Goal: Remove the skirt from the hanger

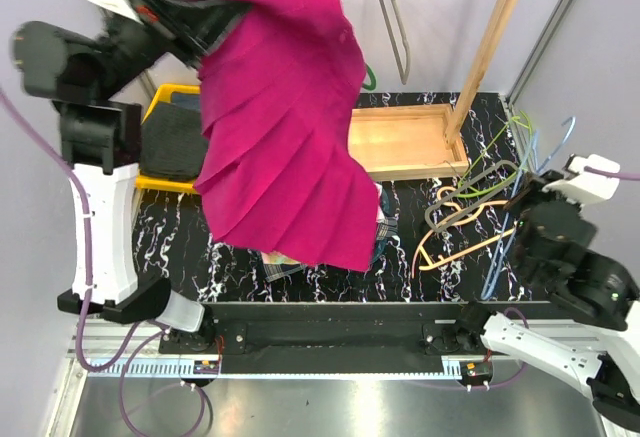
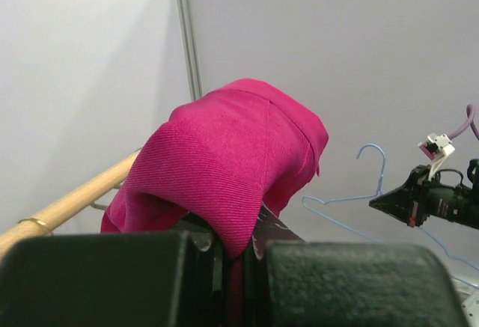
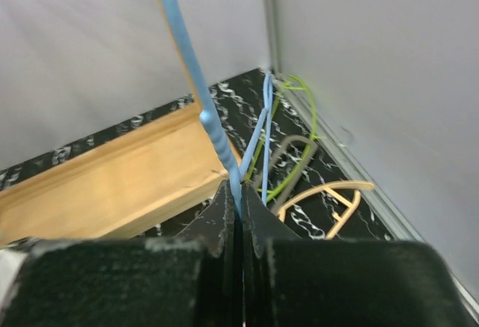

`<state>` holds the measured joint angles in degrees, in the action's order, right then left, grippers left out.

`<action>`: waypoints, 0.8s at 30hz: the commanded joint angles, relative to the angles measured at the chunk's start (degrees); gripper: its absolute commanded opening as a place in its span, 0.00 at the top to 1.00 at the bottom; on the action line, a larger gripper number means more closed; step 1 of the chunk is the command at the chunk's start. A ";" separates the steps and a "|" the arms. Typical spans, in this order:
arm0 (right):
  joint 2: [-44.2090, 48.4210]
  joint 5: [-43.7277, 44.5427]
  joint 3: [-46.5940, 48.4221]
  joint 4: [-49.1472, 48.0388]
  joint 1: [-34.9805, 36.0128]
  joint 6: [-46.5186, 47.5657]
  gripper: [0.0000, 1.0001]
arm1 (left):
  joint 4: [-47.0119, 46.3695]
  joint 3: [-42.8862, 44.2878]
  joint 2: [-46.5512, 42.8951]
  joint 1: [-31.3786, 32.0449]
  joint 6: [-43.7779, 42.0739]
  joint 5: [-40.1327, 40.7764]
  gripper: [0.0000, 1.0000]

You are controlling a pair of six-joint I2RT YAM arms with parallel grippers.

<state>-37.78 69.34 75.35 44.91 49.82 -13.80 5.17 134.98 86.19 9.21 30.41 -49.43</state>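
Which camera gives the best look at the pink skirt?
Top external: the whole pleated skirt hangs from the left gripper. The left wrist view shows only a bunched fold pinched in that gripper; the right wrist view misses it.

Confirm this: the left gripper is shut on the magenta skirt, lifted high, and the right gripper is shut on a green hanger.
Wrong on the colour: the hanger pinched in the right gripper is blue, not green, as the right wrist view shows. The rest stands: the left gripper is shut on the magenta skirt, lifted high.
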 commanded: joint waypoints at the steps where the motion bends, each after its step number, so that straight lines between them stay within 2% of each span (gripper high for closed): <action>1: 2.80 12.57 -7.57 -3.07 0.19 -9.13 1.00 | -2.63 -13.56 -4.97 6.07 -11.14 4.07 1.00; 2: 2.36 12.49 -8.89 -3.16 0.10 -10.01 1.00 | -1.14 -20.47 -6.98 8.08 -13.86 4.43 1.00; 3: 1.92 12.40 -11.26 -3.33 0.10 -11.84 1.00 | 0.18 -23.41 -7.61 8.97 -20.07 5.47 1.00; 5: 0.35 13.18 -13.20 -3.33 0.10 -13.61 1.00 | 3.34 -30.69 -8.41 9.77 -23.90 6.54 1.00; 8: -2.90 14.25 -16.11 -3.34 -0.34 -15.90 1.00 | 7.38 -37.30 -8.23 10.38 -32.32 9.34 1.00; 10: -5.10 12.85 -16.55 -4.91 -3.23 -16.34 1.00 | 10.02 -39.43 -8.06 11.00 -40.76 12.67 1.00; 11: -7.37 11.36 -16.47 -5.70 -5.15 -16.08 1.00 | 13.60 -40.57 -7.71 11.79 -43.48 12.86 1.00; 12: -8.35 8.91 -16.55 -9.45 -10.31 -12.95 1.00 | 15.64 -41.37 -7.71 12.32 -48.82 13.30 1.00; 13: -9.06 3.14 -16.99 -12.27 -12.97 -10.74 1.00 | 17.23 -42.59 -8.05 13.02 -50.87 14.44 1.00; 16: -11.08 -5.84 -18.13 -21.42 -20.78 -5.72 1.00 | 20.49 -51.80 -12.61 16.35 -59.65 17.95 1.00; 17: -12.83 -7.97 -17.96 -23.27 -22.73 -5.27 1.00 | 20.49 -57.75 -13.67 18.80 -62.29 20.05 1.00; 19: -15.21 -13.15 -16.38 -23.55 -26.94 -5.88 1.00 | 21.28 -62.62 -14.91 20.14 -67.49 24.54 1.00; 20: -17.74 -14.66 -15.42 -23.46 -28.19 -6.06 1.00 | 21.89 -66.04 -14.83 21.53 -68.90 26.30 0.98; 21: -18.99 -16.76 -15.15 -23.46 -29.07 -6.58 1.00 | 22.77 -67.29 -14.65 22.07 -71.09 29.27 0.80; 22: -21.17 -18.26 -14.89 -23.46 -31.78 -7.02 0.98 | 25.65 -68.43 -13.61 22.95 -72.50 30.35 0.74; 24: -22.94 -22.73 -14.71 -23.55 -34.17 -8.78 0.93 | 28.39 -68.10 -12.02 23.57 -73.05 32.98 0.53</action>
<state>-57.21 57.25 58.26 25.93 19.94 -20.80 29.50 67.85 72.84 31.79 -33.95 -25.67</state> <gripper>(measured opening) 0.028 0.332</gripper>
